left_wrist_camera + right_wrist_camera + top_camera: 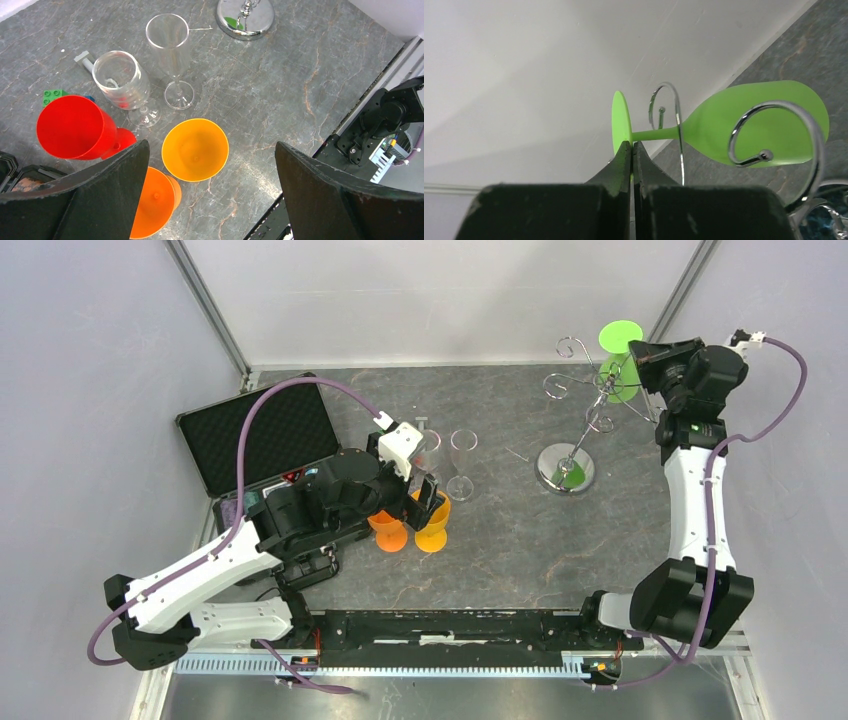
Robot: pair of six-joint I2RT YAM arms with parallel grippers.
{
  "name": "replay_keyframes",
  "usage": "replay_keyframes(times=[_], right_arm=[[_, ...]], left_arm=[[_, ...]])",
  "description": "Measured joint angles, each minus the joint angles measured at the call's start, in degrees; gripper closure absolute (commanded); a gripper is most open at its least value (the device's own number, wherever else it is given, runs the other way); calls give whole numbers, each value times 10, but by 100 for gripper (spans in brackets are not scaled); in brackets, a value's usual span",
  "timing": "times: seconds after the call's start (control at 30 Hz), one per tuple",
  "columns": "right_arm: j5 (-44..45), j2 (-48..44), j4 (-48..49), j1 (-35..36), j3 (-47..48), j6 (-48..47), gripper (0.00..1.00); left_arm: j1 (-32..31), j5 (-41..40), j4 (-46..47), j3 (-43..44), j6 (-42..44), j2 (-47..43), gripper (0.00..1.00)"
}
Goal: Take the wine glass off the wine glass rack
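The green wine glass [714,135] hangs upside down at a curled arm [678,115] of the wine glass rack [565,468], at the far right of the table. Its stem crosses that wire loop, and a second spiral [819,137] passes in front of the bowl. My right gripper [632,145] is shut on the edge of the glass's round foot [620,117]. In the top view the glass [620,337] sits just left of the right gripper [645,355]. My left gripper [211,145] is open and holds nothing, above the orange glasses.
Under the left gripper stand a yellow-orange glass [195,150], an orange glass [152,200] and a red one [75,127], with a clear stemmed glass [120,80] and a clear flute [167,32] behind. An open black case [260,435] lies at left. Walls enclose the table.
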Motion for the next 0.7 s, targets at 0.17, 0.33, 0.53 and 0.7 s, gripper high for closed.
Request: replay_keyframes(times=[0.17, 0.33, 0.53, 0.7], right_arm=[[-41, 0, 25, 3, -1, 33, 100], [-75, 5, 63, 9, -9, 61, 100], [-98, 25, 120, 11, -16, 86, 100], [-115, 39, 211, 11, -38, 109, 100]], left_arm=[[0, 0, 0, 0, 0, 0, 0], [0, 0, 1, 0, -1, 0, 0], [0, 0, 1, 0, -3, 1, 0], [0, 0, 1, 0, -4, 2, 0]])
